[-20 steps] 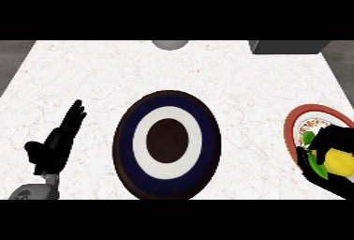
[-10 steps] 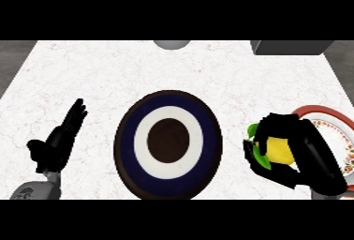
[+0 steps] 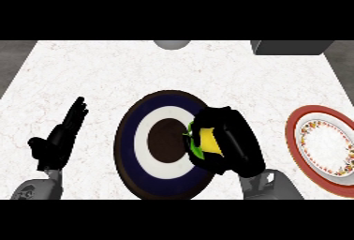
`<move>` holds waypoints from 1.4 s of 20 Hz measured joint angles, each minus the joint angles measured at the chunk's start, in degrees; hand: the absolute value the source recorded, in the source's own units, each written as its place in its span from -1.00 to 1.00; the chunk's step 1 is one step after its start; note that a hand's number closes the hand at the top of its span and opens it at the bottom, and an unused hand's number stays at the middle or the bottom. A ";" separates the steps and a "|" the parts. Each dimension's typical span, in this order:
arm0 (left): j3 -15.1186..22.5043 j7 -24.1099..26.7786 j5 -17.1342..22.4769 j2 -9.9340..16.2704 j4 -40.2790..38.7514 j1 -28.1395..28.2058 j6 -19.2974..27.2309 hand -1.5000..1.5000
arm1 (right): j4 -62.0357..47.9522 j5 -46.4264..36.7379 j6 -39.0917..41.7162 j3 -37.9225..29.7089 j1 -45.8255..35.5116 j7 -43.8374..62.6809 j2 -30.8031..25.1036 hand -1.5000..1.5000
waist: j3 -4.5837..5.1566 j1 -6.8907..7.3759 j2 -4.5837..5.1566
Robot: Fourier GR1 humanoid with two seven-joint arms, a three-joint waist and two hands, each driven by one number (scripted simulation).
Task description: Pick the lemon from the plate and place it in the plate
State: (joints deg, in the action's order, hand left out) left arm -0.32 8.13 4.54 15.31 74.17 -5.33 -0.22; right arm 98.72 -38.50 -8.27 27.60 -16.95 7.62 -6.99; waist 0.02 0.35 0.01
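Since the earlier frame the right hand [image 3: 228,140] has carried the lemon [image 3: 206,141] leftward, off the red-rimmed plate [image 3: 313,154], over the dark blue plate's [image 3: 135,140] right side. Its curled fingers hide most of the lemon, a yellow patch with green. The left hand [image 3: 59,140] is held open above the tabletop [image 3: 138,70].

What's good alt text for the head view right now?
The right hand, curled round a lemon, is over the right side of a dark blue plate with white and brown rings at mid-counter. A red-rimmed patterned plate lies at the right without the lemon. The left hand is held open at the left.
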 measured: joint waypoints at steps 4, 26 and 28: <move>-0.61 0.08 -0.03 0.45 -0.92 -1.07 -0.84 0.00 | -4.79 2.57 -6.67 2.29 -1.88 3.44 4.30 -1.00 | -0.02 0.18 0.08; -1.32 -0.30 -1.30 -1.24 2.39 2.01 -1.24 0.00 | -17.49 41.38 -11.44 -12.20 -1.38 -14.02 4.01 -1.00 | -0.11 -0.16 0.19; -1.92 0.43 -1.05 -0.52 2.26 2.68 -2.05 0.00 | -19.21 45.70 -6.42 -15.97 0.45 -18.44 1.59 -1.00 | -0.10 -0.14 0.18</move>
State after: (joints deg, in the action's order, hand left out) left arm -2.24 8.57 3.49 14.78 76.43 -2.65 -2.27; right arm 79.50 7.20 -14.68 11.63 -16.49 -10.83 -5.39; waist -0.08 0.21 0.19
